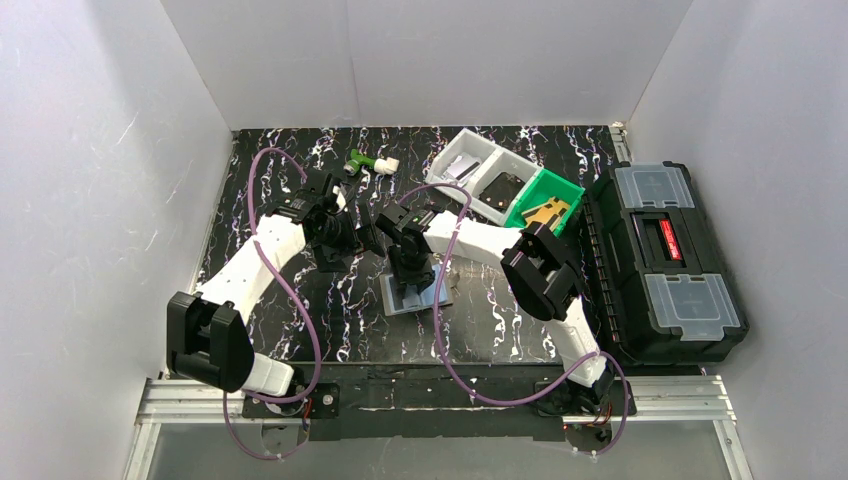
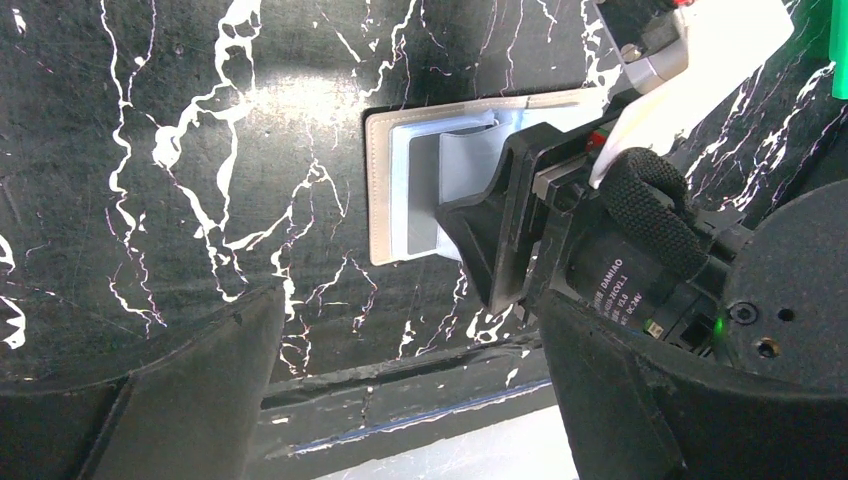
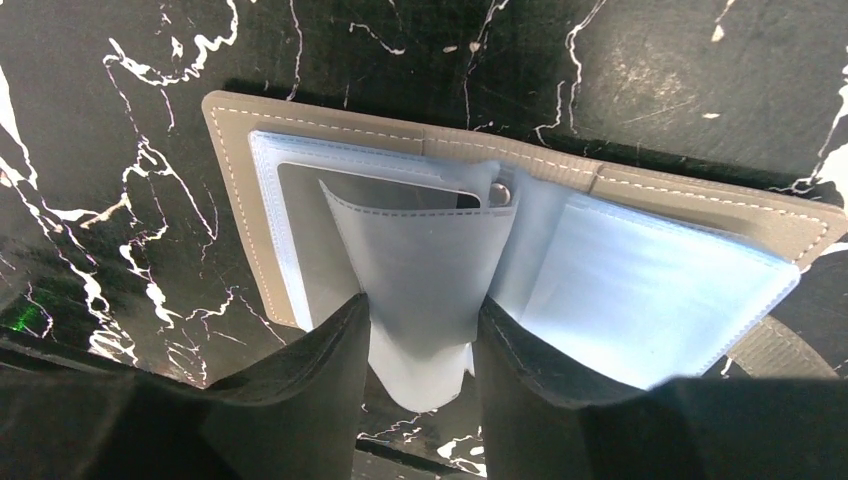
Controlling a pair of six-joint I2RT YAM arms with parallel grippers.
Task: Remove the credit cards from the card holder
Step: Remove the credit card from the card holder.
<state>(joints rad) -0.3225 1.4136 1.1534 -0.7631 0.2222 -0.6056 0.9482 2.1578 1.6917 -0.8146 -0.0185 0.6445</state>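
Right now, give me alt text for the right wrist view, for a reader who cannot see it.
The right end effector pinches a pale blue inner sleeve of the open card holder between its two black fingers. The holder lies flat on the black marbled table.

I see the grey card holder (image 3: 560, 240) lying open on the table (image 1: 480, 335), 1 silvery-blue sleeve (image 3: 420, 270) standing up.

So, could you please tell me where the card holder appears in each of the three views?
Top external: card holder at centre, under the right gripper.
Left wrist: upper centre.
Right wrist: fills the middle.
Shared landmark: the right gripper, pinching its inner sleeve.
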